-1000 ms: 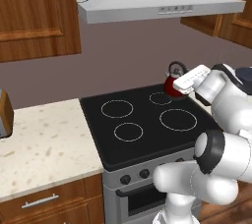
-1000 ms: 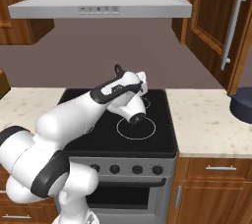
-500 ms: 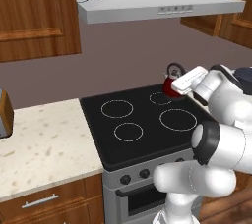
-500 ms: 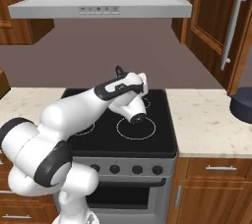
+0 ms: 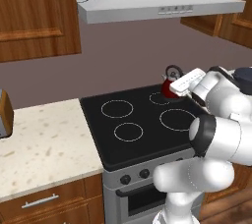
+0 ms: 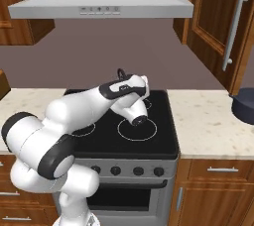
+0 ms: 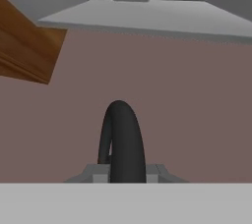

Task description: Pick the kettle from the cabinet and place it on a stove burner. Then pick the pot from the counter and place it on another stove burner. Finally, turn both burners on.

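A red kettle [image 5: 171, 88] is held in the air above the black cooktop [image 5: 142, 144]. The gripper [image 5: 183, 84] is at its handle [image 7: 120, 142] — apparently clamped on it, fingertips mostly hidden. The pot [image 6: 244, 106] rests on the right counter [image 6: 208, 126].

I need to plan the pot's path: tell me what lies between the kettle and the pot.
In the right base view, the kettle is behind the arm; toward the pot lie the cooktop's right edge and bare beige counter.
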### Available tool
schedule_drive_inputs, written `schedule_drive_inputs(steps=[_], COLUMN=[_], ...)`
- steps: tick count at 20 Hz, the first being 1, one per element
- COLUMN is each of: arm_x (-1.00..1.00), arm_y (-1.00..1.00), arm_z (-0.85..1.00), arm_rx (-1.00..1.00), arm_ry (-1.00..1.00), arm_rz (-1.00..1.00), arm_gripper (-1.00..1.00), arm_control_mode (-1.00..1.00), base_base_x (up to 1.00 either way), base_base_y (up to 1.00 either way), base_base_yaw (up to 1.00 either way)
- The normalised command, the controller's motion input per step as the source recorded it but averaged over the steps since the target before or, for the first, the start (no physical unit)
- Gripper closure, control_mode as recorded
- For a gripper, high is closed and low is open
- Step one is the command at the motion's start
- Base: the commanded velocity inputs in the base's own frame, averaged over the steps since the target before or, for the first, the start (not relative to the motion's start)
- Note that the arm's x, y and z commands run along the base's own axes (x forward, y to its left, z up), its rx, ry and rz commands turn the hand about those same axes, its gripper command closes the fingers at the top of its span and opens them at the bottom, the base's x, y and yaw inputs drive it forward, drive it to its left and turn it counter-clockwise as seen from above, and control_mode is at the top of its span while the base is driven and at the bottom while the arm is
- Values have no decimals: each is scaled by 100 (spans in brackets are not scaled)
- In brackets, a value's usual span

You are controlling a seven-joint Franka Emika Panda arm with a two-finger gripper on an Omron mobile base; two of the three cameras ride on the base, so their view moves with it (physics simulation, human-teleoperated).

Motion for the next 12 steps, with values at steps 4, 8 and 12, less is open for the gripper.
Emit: schedule_drive_inputs(steps=[4,8,12], arm_x=[10,11,11], arm_y=[-2,-2,-4], arm_z=[-10,-9,-10], arm_rx=[0,0,0], arm_ry=[0,0,0], arm_rz=[0,0,0], arm_gripper=[100,100,100], arm_control_mode=[-100,-100,-100], base_base_x=[0,0,0], base_base_y=[0,0,0], base_base_yaw=[0,0,0])
